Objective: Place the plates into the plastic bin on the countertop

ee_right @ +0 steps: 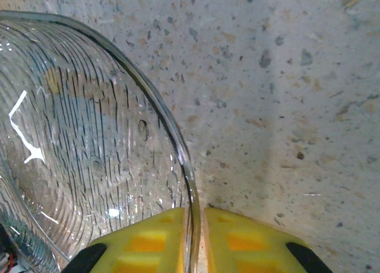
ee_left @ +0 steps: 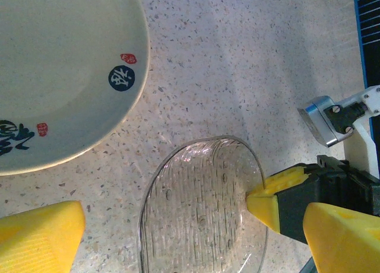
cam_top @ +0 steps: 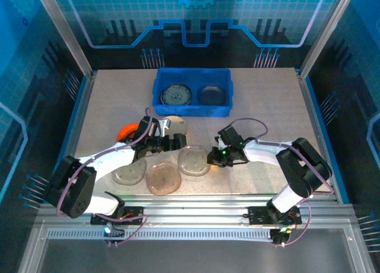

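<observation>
From above, the blue plastic bin [cam_top: 192,108] sits at the far middle of the beige countertop [cam_top: 267,113]. It holds 2 plates side by side, a blue-patterned plate [cam_top: 176,95] on the left and a dark plate [cam_top: 212,95] on the right. Nearer the arms lie an orange-red plate [cam_top: 125,132], a cream plate [cam_top: 176,125], a clear glass plate [cam_top: 193,161], a brownish glass plate [cam_top: 163,178] and a greyish glass plate [cam_top: 129,172]. The left gripper [cam_top: 176,142] hangs between the cream plate and the clear glass plate. The right gripper [cam_top: 212,158] is at that glass plate's right edge.

From the left wrist, the left gripper [ee_left: 193,225] stands wide apart with nothing between its yellow fingers [ee_left: 38,237]. Below it are the cream plate [ee_left: 59,77], with blue and red marks, and the clear glass plate [ee_left: 196,208]. The right gripper [ee_left: 256,197] is at that plate's rim.

From the right wrist, the right gripper [ee_right: 194,225] is clamped on the rim of the clear glass plate [ee_right: 77,154], 1 yellow pad on each side. The plate lies on the speckled countertop [ee_right: 285,107].
</observation>
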You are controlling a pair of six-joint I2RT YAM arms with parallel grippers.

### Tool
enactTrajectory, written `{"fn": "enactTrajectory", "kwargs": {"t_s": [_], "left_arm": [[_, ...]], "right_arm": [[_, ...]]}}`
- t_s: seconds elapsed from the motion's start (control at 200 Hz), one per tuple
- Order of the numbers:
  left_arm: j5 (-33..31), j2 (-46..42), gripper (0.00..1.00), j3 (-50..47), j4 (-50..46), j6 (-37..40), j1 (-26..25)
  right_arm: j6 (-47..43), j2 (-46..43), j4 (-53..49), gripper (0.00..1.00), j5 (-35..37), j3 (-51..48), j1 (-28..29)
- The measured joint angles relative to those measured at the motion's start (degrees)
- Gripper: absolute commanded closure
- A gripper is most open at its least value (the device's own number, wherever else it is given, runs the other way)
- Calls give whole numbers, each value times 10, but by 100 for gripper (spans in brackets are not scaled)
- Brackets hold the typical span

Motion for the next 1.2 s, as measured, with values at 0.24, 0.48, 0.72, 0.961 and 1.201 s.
{"fn": "enactTrajectory", "kwargs": {"t_s": [0.24, 0.48, 0.72, 0.961, 1.201], "left_arm": [[0, 2, 5, 0, 2, 2, 0], [0, 7, 11, 13, -3, 15, -4], [-2, 28, 28, 44, -13, 31, -26], [-5, 51, 47, 63, -18, 32, -43], [-6, 62, 76, 78, -18, 30, -47]], "right_arm": [[17, -8, 25, 100, -2, -10, -4], [22, -86, 12, 100, 2, -28, -45], [10, -149, -28, 100, 3, -26, -78], [-1, -178, -66, 100, 2, -14, -84], [-5, -188, -79, 100, 2, -5, -84]]}}
